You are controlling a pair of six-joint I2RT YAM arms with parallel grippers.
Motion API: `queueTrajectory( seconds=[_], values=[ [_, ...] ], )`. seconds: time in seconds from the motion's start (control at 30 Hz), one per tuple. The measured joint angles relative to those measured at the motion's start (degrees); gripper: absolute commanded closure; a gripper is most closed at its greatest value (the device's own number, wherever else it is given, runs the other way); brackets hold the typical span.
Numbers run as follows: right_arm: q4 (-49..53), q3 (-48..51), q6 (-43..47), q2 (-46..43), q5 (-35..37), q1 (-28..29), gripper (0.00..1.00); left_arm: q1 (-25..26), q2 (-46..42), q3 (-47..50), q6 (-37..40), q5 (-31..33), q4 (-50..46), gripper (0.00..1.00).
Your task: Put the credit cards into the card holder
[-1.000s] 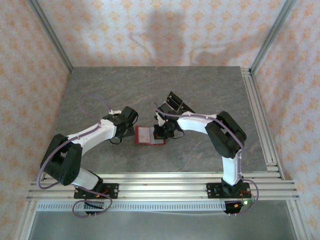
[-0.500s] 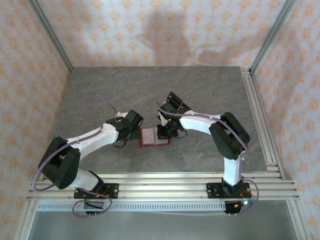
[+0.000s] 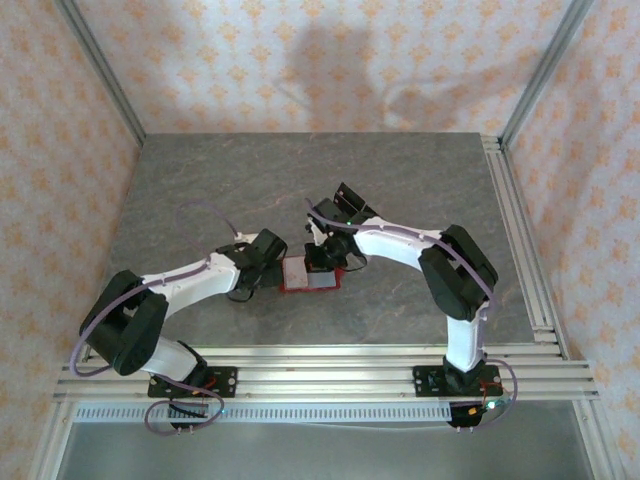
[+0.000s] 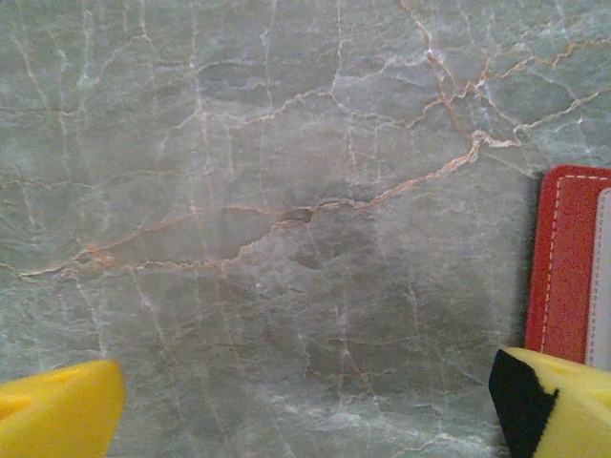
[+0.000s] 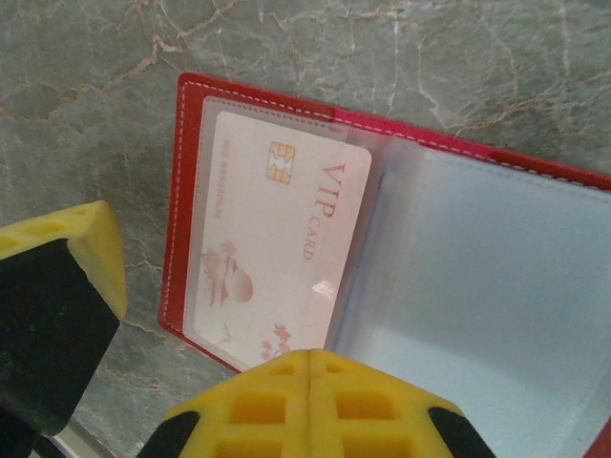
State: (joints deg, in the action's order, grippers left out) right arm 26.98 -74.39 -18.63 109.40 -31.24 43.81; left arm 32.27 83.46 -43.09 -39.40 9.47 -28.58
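Observation:
The red card holder (image 3: pixel 306 281) lies open on the marble table between both arms. Its clear sleeves show pale in the right wrist view, where the card holder's red edge (image 5: pixel 187 191) frames them. One pinkish credit card (image 5: pixel 277 243), printed VIP CARD, sits inside the left sleeve. My right gripper (image 5: pixel 310 358) is shut, its tip over the holder's back half beside that card, nothing visible between the fingers. My left gripper (image 4: pixel 315 410) stands wide open over bare marble, just left of the card holder (image 4: pixel 565 267); one of its yellow fingers (image 5: pixel 72 253) shows beside the holder's left edge.
A dark rack with black cards (image 3: pixel 352 203) stands just behind the right arm. Aluminium rails (image 3: pixel 520 240) run along the table's right side and near edge. Papered walls close in the back and both sides.
The left arm has swung right and its gripper now sits against the holder's left side. The holder has shifted slightly right. The right gripper stayed shut over it.

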Motion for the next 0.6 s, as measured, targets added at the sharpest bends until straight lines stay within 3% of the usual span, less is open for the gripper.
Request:
queueTrajectory(
  seconds=[0.6],
  values=[
    [0.0,-0.7,-0.3,4.0,0.0,0.0,1.00,0.0,2.7,2.0,-1.2,-0.1,3.6,0.00]
  ],
)
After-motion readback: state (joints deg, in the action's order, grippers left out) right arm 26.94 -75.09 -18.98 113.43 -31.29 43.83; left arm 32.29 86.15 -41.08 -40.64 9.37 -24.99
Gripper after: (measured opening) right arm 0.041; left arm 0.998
